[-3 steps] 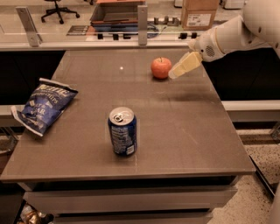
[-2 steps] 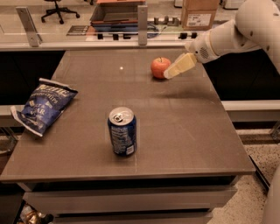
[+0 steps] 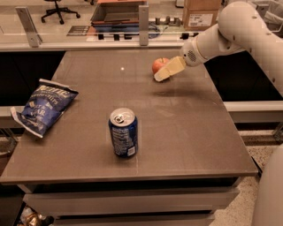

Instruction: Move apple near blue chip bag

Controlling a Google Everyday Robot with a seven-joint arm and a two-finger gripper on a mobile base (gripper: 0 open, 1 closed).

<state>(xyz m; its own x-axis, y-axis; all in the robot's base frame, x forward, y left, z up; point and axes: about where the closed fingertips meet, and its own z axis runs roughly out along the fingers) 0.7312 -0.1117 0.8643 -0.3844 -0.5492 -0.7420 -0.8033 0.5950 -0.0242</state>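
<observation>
No lettering legible on chip bag (image 3: 44, 108) or can (image 3: 123, 132); jaws beside apple (image 3: 159, 64)

This looks like an office or lab workspace. A wheeled office chair (image 3: 57, 9) stands at the upper left, a labelled cardboard box (image 3: 201, 13) at the upper right. A grey bench (image 3: 177, 132) fills the centre, with the robot's gripper (image 3: 159, 77) above its upper-right part.

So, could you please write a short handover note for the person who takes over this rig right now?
End effector: low over the far right part of the grey-brown table, right against the small round red-orange apple; no grasp can be confirmed.
Crinkled dark blue chip bag: at the table's left edge, far from the apple.
Blue metal soda can: upright near the front, between the two.
Done: approach to the apple only.
Left: grasp the apple, carry it left, probably behind the can, and set it beside the bag.
</observation>
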